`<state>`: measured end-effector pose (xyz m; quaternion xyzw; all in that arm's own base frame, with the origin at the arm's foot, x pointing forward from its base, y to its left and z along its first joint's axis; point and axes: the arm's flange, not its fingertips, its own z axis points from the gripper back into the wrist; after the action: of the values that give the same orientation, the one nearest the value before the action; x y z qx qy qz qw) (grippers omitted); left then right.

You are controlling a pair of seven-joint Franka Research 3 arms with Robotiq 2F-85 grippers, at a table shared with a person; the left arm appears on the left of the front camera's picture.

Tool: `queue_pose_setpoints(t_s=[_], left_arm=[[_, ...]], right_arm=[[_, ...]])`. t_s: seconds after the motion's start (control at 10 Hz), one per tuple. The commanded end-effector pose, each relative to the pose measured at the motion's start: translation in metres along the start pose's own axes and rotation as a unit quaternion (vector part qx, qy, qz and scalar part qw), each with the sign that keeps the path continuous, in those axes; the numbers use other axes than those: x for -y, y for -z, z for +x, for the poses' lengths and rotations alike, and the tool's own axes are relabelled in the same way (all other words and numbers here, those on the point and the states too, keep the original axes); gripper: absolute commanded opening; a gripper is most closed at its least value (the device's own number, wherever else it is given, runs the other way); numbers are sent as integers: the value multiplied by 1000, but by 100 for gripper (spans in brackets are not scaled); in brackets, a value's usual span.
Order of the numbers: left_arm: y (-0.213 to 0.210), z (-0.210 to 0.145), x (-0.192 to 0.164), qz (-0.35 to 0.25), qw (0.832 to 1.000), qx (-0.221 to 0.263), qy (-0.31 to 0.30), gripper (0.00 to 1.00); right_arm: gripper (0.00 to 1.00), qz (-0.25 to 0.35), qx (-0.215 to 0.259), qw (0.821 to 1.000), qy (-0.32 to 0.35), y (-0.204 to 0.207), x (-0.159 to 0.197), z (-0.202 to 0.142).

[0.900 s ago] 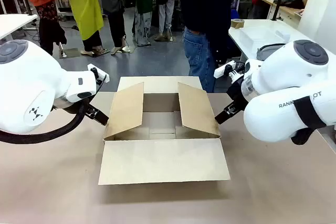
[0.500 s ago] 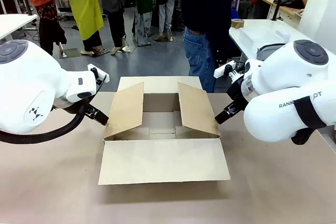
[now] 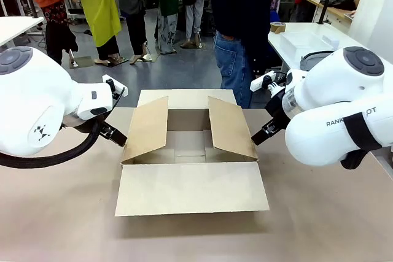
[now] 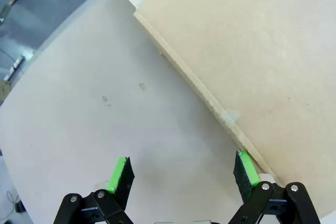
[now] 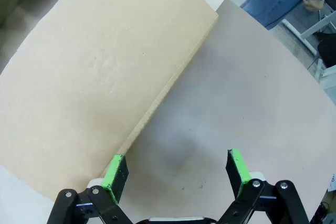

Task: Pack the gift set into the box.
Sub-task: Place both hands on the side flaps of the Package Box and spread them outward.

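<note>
Front view: the box (image 3: 187, 146) is set open on the table (image 3: 61, 219), its long axis judged to run from hand to hand, so neither arm is nearer. The left hand (image 4: 184, 169) is held spread and empty just outside the box's left flap (image 4: 262, 51), the right hand (image 5: 176, 169) likewise outside its right flap (image 5: 94, 66).

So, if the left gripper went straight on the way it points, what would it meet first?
Probably the bare table beside the box; one finger is close to its flap edge and might clip that.
</note>
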<state>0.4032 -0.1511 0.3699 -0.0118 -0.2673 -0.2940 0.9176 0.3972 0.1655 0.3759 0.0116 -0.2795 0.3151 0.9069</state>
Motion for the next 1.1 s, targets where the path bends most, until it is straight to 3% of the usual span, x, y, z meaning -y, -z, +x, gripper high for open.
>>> queue_pose_setpoints(t_s=[0.0, 0.6, 0.8, 1.0], left_arm=[[0, 0, 0, 0, 1000, 0, 0, 100], [0, 0, 0, 0, 1000, 0, 0, 100], [-90, 8, -14, 12, 999, 53, 5, 100], [-169, -7, -31, 32, 995, 92, -8, 100]], right_arm=[[100, 0, 0, 1000, 0, 0, 0, 0], [100, 0, 0, 1000, 0, 0, 0, 0], [100, 17, -13, 997, 70, -90, 27, 5], [100, 72, 3, 987, 140, -172, 43, -8]])
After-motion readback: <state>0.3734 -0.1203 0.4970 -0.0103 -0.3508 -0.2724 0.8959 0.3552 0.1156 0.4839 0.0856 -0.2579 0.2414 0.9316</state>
